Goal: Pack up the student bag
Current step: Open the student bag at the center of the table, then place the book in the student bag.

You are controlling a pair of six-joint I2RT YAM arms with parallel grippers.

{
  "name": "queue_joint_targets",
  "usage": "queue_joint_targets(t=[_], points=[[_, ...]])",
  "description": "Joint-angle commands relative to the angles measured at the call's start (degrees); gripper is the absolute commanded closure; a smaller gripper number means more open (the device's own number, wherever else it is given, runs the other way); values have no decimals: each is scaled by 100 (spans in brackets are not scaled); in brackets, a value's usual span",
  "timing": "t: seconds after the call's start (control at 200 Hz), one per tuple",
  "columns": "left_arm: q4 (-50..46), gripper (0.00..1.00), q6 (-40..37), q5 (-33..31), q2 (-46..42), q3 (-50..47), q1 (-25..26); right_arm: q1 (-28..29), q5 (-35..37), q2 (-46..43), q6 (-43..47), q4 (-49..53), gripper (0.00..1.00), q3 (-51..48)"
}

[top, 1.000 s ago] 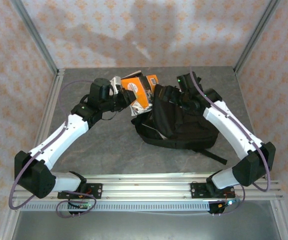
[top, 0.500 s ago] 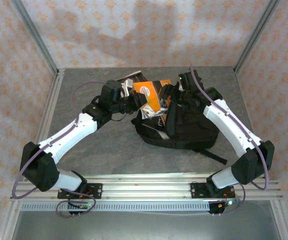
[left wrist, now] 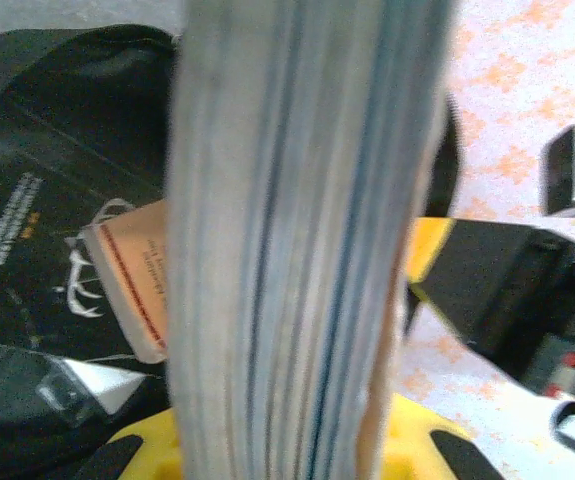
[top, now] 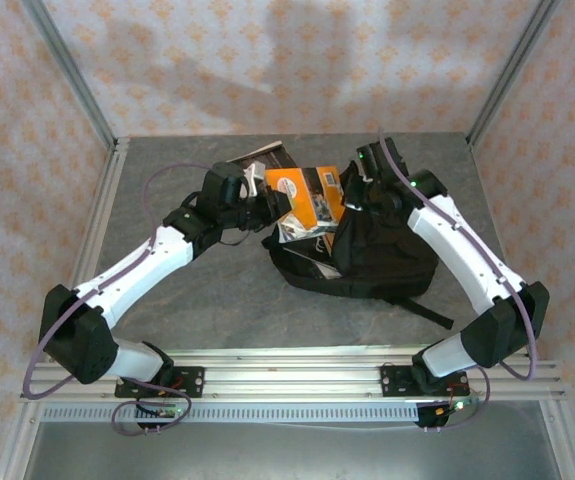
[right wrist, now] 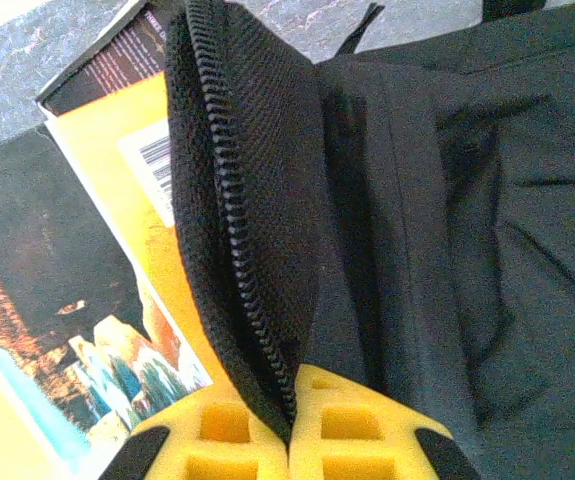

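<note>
Orange book [top: 303,192] at student bag [top: 382,255] mouth.
Book clamped in left gripper [left wrist: 277,455]; bag's zipper rim pinched by right gripper [right wrist: 289,445], likely to spread the opening.

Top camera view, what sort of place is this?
Likely a robot test cell: grey tabletop edged by aluminium rails, patterned backdrop walls, left arm and right arm bolted down, handling a student bag and an orange book.

No wording is legible. The orange book [right wrist: 102,150] carries a white barcode sticker [right wrist: 150,165]. The black book [right wrist: 107,65] beside it bears small pale lettering, too blurred to read.
</note>
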State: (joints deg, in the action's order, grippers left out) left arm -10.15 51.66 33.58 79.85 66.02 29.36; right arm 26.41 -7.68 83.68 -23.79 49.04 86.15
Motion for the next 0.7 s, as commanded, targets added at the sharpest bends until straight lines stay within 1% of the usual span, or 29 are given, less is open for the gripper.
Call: queue_joint_targets(t=[0.0, 0.06, 0.12, 0.245, 0.295, 0.415, 0.565, 0.696], points=[[-893, 100, -588, -234, -314, 449, -123, -38, 461, -12, 587, 567, 100, 613], [-1288, 100, -743, -149, -268, 563, -209, -33, 478, 48, 770, 783, 100, 839], [-1484, 100, -830, -21, -265, 614, -253, -35, 487, 123, 926, 1011, 100, 1064], [-1521, 100, -820, 334, -200, 625, -250, -31, 432, 160, 1159, 1246, 100, 1449], [-1399, 100, -766, 453, -151, 577, -238, -31, 296, 84, 1249, 1149, 100, 1432], [-870, 100, -510, 745, 12, 462, -217, -31, 217, 55, 1270, 1192, 100, 1547], [-345, 100, -296, 881, 283, 577, -94, -31, -146, -148, 1411, 1047, 100, 1431], [-200, 100, -299, 958, 651, 788, 97, -39, -353, -207, 1393, 1021, 100, 1512]])
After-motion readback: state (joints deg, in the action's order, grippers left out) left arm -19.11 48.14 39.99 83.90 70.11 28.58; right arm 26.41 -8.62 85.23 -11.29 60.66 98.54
